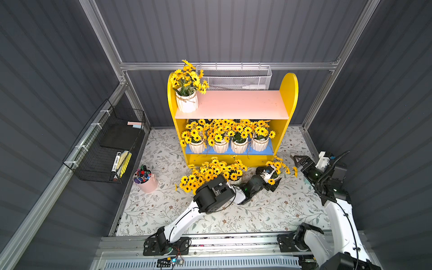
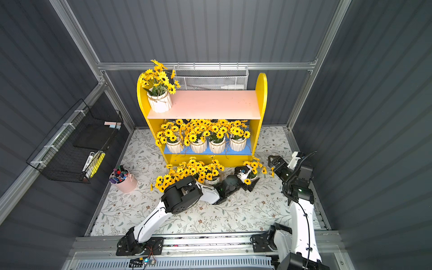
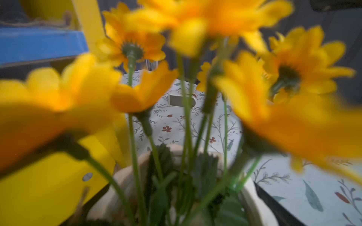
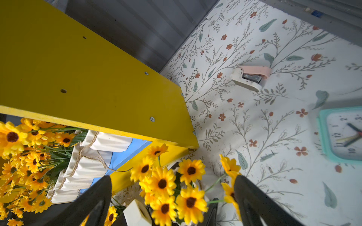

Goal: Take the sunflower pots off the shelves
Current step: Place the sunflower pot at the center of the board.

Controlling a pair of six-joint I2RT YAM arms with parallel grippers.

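Note:
The shelves are a yellow unit with a pink upper board and a blue lower board. One sunflower pot stands at the left end of the upper board. Several sunflower pots line the lower board. More pots stand on the mat in front of the unit. My left gripper is low by the unit's right foot, open around a sunflower pot whose blooms fill the left wrist view. My right gripper hangs open just above and to the right of that pot.
A pink cup of markers stands on the mat at the left. A black wire basket hangs on the left wall and a white mesh basket behind the unit. A stapler and a teal clock lie right of the unit.

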